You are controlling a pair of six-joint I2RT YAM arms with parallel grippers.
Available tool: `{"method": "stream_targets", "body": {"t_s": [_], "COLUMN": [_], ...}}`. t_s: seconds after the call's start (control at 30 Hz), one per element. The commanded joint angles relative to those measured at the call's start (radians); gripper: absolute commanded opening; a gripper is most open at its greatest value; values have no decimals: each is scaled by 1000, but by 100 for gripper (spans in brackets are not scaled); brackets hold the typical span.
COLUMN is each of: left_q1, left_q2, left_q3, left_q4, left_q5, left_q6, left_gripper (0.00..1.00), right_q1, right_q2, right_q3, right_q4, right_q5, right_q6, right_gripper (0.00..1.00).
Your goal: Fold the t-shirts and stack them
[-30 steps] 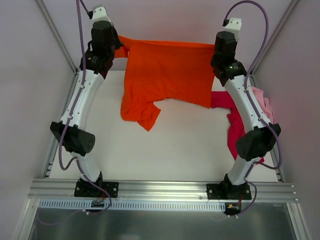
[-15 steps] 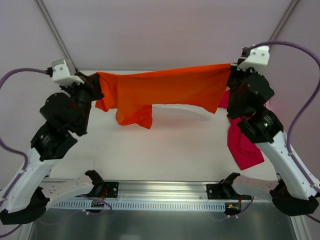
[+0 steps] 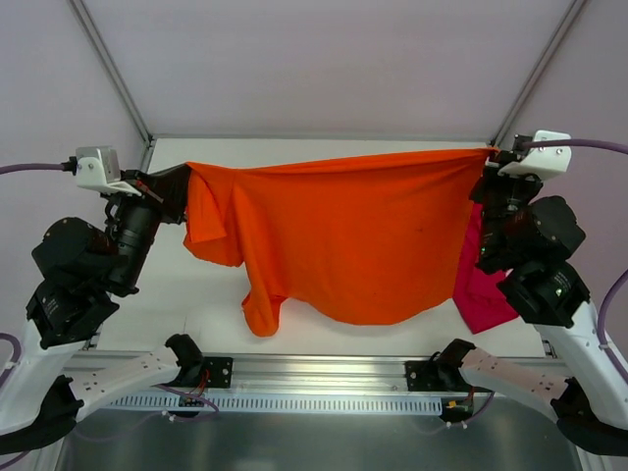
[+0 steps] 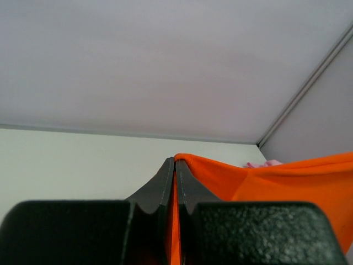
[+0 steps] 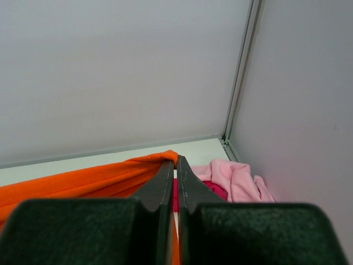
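The orange t-shirt [image 3: 353,235] hangs in the air as a wide sheet, its top edge stretched between my two grippers. My left gripper [image 3: 182,177] is shut on the shirt's left corner, with orange cloth pinched between its pads [image 4: 175,160]. At the other end my right gripper [image 3: 488,155] is shut on the right corner [image 5: 177,159]. A sleeve dangles at the lower left. The magenta-red t-shirt [image 3: 481,294] lies crumpled on the table at the right, partly hidden behind the orange cloth and my right arm. Beside it, in the back right corner, the pink t-shirt [image 5: 237,179] is bunched up.
The white table [image 3: 196,294] is enclosed by pale walls with metal corner posts [image 3: 113,69]. An aluminium rail [image 3: 324,368] with both arm bases runs along the near edge. The right wall [image 5: 309,110] stands close to my right gripper.
Both arms have swung up, outward and toward the near edge. The orange t-shirt has been carried higher and now hangs spread wide between the grippers.
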Motion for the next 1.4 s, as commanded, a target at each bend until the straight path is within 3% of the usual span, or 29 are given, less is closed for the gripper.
{"method": "stream_targets", "body": {"t_s": [0.0, 0.1, 0.2, 0.3, 0.33, 0.37, 0.5, 0.73, 0.93, 1.1, 1.23, 1.37], "left_q1": [2, 3, 29, 184, 234, 320, 443, 531, 574, 602, 652, 660], "left_q2": [12, 121, 296, 443, 475, 538, 706, 1064, 1277, 1384, 1489, 1516], "left_q3": [-5, 34, 89, 178, 198, 224, 252, 410, 531, 645, 812, 828], "left_q4": [77, 129, 252, 156, 127, 104, 133, 165, 174, 169, 87, 117], "left_q5": [-72, -248, -325, -205, -84, -45, 38, 93, 138, 190, 259, 255], "left_q6": [68, 124, 285, 179, 76, 47, -6, -13, -28, -54, -100, -68], "left_gripper": [0, 0, 0, 0, 0, 0, 0, 0, 0, 0, 0, 0], "right_q1": [-10, -13, -70, -160, -176, -196, -268, -352, -380, -424, -464, -472], "right_q2": [45, 117, 275, 424, 459, 528, 702, 973, 1170, 1278, 1384, 1439], "right_q3": [28, 3, 82, 162, 185, 208, 326, 446, 513, 605, 774, 822], "right_q4": [82, 230, 197, 143, 113, 85, 80, 91, 76, 38, -59, -32], "right_q5": [57, 82, 59, -25, -44, -61, -98, -150, -200, -246, -300, -306], "right_q6": [-75, -185, -164, -72, -28, -6, 29, 68, 80, 117, 172, 149], "right_gripper": [1, 1, 1, 1, 1, 1, 1, 1, 1, 1, 1, 1]}}
